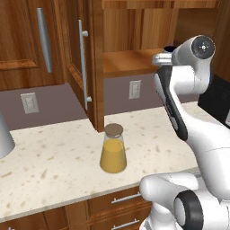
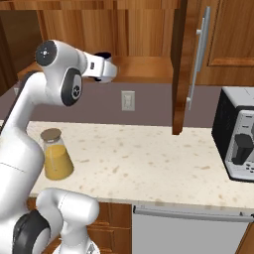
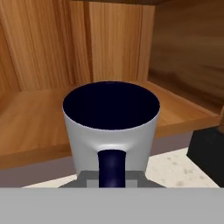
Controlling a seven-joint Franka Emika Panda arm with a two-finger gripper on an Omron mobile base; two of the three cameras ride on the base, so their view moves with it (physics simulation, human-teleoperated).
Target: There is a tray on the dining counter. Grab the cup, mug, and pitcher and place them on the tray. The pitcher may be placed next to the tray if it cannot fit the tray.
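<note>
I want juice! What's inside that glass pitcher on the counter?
Orange liquid fills the lower part of the pitcher, seen through its clear glass. A round brown lid sits on top, closing the neck. The speckled counter carries it.

1 pitcher [image 1: 113, 150] | 1 mug [image 3: 111, 127] | 1 coffee machine | 2 outlets [image 1: 29, 103]

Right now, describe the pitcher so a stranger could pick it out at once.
Find the speckled counter backed by a wall beneath the wooden cabinets. Just in front of the open cabinet door stands the pitcher: a clear conical glass carafe holding orange liquid, capped by a round brown cork-like lid. Nothing else on that counter is glass or orange.
</note>
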